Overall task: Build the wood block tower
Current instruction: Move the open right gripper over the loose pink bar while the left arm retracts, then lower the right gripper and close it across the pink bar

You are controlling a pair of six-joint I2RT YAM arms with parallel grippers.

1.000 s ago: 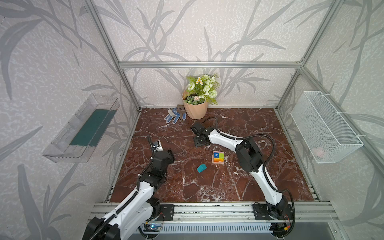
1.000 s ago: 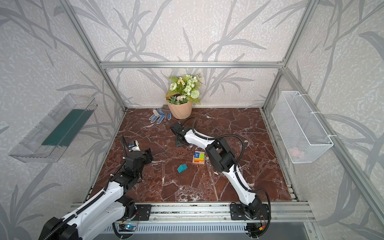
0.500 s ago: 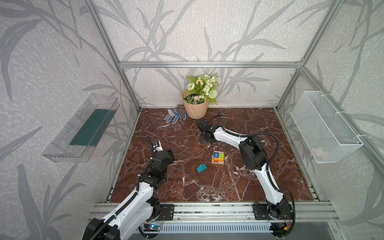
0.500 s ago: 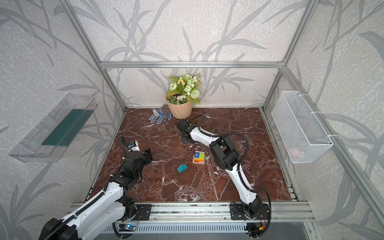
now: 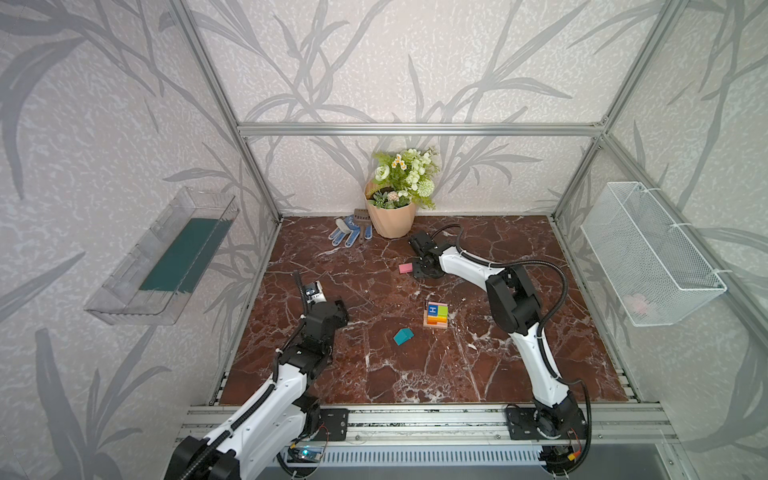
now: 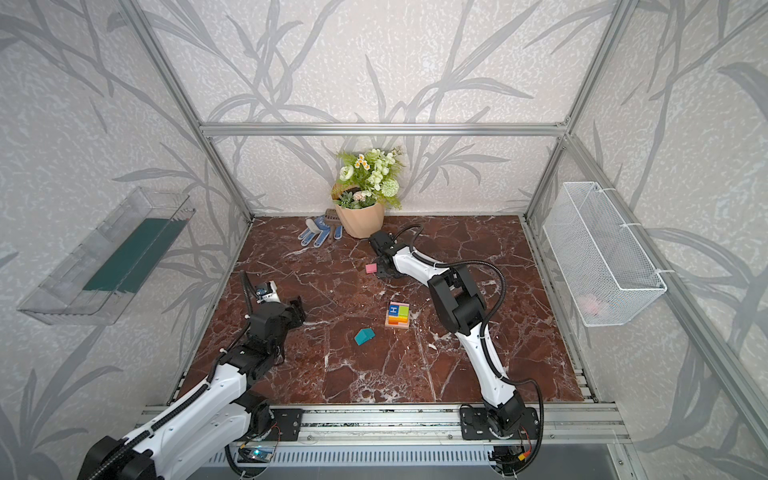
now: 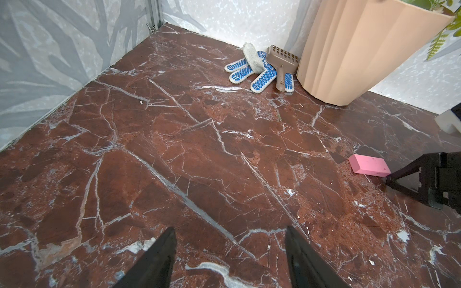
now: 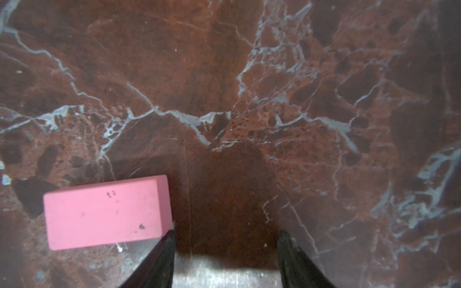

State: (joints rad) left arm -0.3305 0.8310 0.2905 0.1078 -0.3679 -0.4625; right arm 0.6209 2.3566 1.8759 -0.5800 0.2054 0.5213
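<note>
Right gripper [image 8: 224, 249], jaws apart and empty, hangs low over the marble floor [image 5: 478, 365], the pink block [image 8: 107, 212] lying just outside one finger. In both top views the tower [image 5: 435, 315] stands right of centre, the teal house-shaped piece [image 5: 403, 336] at its lower left. Left gripper [image 7: 229, 249] gapes empty.

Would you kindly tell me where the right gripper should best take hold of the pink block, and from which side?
Take the pink block across its two long sides, near mid-length, from above. It lies flat on the marble floor, both sides free. The open right gripper stands beside its short end, so it likely needs shifting and turning.
</note>
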